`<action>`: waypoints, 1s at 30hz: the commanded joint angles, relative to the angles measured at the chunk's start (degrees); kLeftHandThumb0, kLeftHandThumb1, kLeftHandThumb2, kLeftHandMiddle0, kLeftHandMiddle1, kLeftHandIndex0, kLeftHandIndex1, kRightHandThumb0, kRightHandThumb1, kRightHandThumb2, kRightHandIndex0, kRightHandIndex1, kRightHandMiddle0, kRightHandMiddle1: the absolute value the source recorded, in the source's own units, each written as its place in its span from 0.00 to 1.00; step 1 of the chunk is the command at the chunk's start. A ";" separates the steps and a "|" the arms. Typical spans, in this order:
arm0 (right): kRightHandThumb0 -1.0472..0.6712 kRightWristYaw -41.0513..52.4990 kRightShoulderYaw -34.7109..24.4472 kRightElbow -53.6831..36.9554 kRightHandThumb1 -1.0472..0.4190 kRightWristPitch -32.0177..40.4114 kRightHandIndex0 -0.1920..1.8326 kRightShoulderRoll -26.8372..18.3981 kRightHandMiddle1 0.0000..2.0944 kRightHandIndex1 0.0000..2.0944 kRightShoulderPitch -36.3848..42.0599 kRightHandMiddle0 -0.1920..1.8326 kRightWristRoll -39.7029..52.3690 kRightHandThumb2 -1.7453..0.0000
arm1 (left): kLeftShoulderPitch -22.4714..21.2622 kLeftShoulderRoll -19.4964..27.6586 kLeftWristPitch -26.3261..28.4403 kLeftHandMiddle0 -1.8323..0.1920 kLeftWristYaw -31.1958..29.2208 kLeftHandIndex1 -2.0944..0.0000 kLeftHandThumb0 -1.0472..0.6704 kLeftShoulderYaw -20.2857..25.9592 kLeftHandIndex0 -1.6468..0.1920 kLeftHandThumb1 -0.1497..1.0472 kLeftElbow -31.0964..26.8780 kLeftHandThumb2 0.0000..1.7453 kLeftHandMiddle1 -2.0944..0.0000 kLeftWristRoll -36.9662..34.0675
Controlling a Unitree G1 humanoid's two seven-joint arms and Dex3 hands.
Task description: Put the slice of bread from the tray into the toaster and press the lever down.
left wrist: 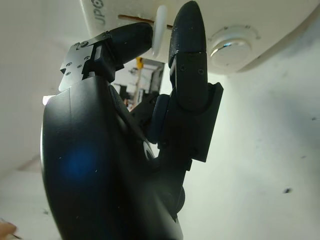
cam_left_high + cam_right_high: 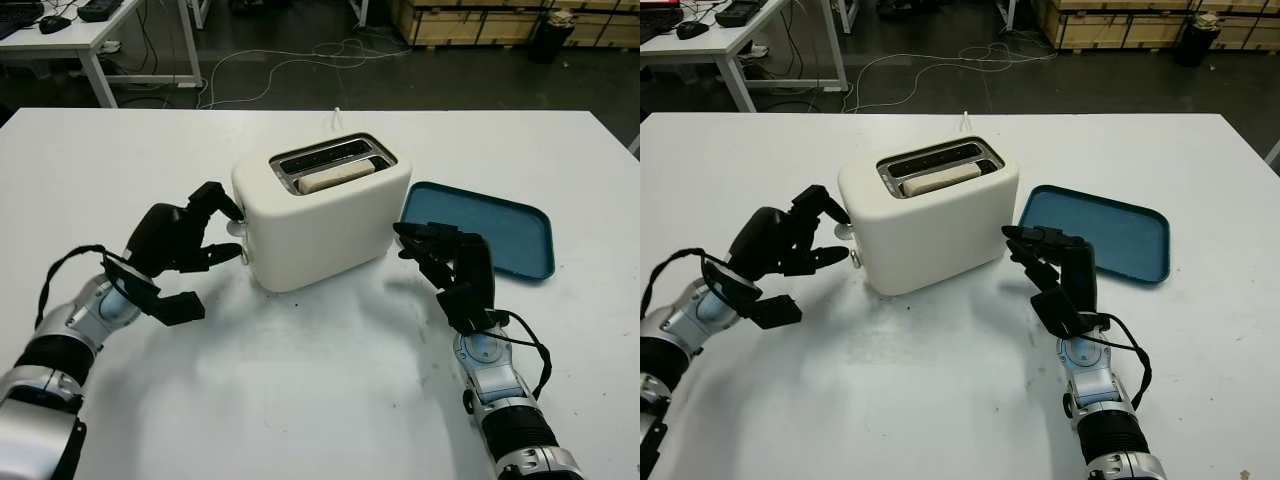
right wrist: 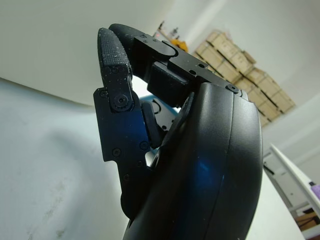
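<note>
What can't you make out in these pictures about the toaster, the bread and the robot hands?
- Bread: its lower part is hidden inside the toaster slot, both eye views.
- Lever: the left robot hand fingers cover part of it, so whether it is pressed is unclear.
- Tray: its near corner is hidden behind the right robot hand.

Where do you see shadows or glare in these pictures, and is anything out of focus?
Left eye view: soft shadows fall on the table under the left hand and beside the toaster. Left wrist view: a bright glint sits on the toaster's round knob, and the lever between the fingers looks soft. Right wrist view: the right hand's shell shows a bluish sheen; the stacked boxes behind are blurred.
</note>
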 commanded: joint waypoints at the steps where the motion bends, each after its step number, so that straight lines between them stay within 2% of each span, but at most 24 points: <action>1: 0.29 0.04 -0.31 0.19 0.09 -1.45 0.59 0.26 0.00 0.43 -0.74 0.70 0.72 0.98 | 2.77 -2.26 0.74 0.37 -5.60 0.41 0.23 -2.23 0.52 0.89 1.38 0.16 0.17 0.48; 9: 0.29 -0.03 -0.23 -0.14 0.09 -0.69 0.59 0.46 0.00 0.43 -0.63 0.70 0.61 0.98 | 4.84 -3.61 -0.14 0.40 -9.69 0.54 0.25 -1.82 0.45 0.89 1.46 0.13 0.17 -4.78; 12: 0.29 -0.03 -0.19 -0.16 0.09 -0.68 0.59 0.55 0.00 0.43 -0.62 0.70 0.61 0.98 | 5.09 -3.08 0.17 0.40 -9.14 0.55 0.25 -1.84 0.44 0.89 0.46 0.14 0.17 -4.24; 17: 0.29 -0.34 -0.11 -0.02 0.09 -0.74 0.59 0.50 0.00 0.43 -0.67 0.70 0.24 0.98 | 5.77 -2.80 1.39 0.41 -11.94 0.55 0.23 -1.46 0.42 0.89 -1.55 0.17 0.18 -6.11; 18: 0.29 -0.43 -0.08 0.14 0.09 -0.94 0.59 0.43 0.00 0.43 -0.70 0.70 0.10 0.98 | 5.88 -2.69 1.65 0.43 -12.71 0.55 0.21 -1.33 0.41 0.89 -1.98 0.21 0.22 -6.64; 21: 0.30 -0.45 -0.10 0.17 0.09 -0.99 0.59 0.48 0.00 0.43 -0.69 0.70 0.12 0.98 | 6.26 -2.65 2.88 0.40 -13.02 0.50 0.19 -0.53 0.36 0.89 -3.71 0.27 0.30 -7.40; 23: 0.30 -0.44 -0.12 0.14 0.09 -0.92 0.59 0.51 0.00 0.43 -0.67 0.70 0.12 0.98 | 6.29 -2.80 3.43 0.39 -12.99 0.46 0.18 -0.01 0.34 0.89 -4.51 0.29 0.29 -7.75; 25: 0.30 -0.37 -0.12 0.19 0.09 -0.96 0.59 0.52 0.00 0.43 -0.69 0.70 0.19 0.98 | 6.19 -2.82 3.79 0.38 -13.06 0.39 0.19 0.32 0.34 0.89 -5.14 0.31 0.24 -7.75; 30: 0.30 -0.38 -0.16 0.24 0.09 -0.91 0.59 0.59 0.00 0.43 -0.72 0.70 0.26 0.98 | 6.12 -3.05 4.62 0.39 -11.63 0.34 0.19 0.86 0.35 0.89 -6.72 0.29 0.22 -6.71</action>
